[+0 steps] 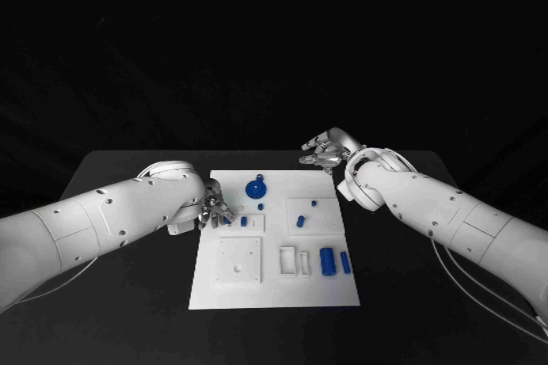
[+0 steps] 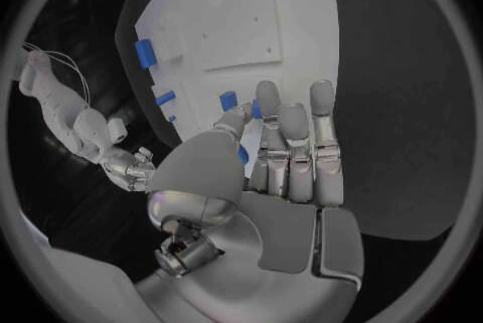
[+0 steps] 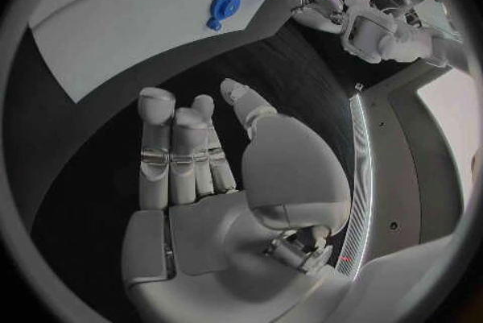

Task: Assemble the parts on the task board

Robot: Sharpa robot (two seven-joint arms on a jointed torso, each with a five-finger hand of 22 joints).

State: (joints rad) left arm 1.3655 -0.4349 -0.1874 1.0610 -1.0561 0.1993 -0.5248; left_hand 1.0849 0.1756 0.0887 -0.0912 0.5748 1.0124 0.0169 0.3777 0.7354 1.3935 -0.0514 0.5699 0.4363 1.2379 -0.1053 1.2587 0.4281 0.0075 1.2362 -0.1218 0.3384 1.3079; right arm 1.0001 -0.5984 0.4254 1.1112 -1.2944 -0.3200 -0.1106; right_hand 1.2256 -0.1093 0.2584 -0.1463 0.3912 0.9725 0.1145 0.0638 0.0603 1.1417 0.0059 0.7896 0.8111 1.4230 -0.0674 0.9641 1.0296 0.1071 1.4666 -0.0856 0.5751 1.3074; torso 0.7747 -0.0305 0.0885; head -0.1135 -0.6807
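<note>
One small blue peg (image 1: 225, 219) pinched in left hand (image 1: 212, 209) fingers (image 2: 264, 109) at 9 o'clock on white plastic task board (image 1: 274, 290); right hand (image 1: 329, 153) spread, empty. Loose pinch, peg might slip.

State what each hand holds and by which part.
The left hand pinches a small blue part between fingertips; where on it cannot be told. The right hand holds nothing.

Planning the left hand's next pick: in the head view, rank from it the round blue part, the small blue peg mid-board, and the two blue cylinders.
From the left hand:
1. Round blue part, far side.
2. Small blue peg, mid-board.
3. Two blue cylinders, near right.
</note>
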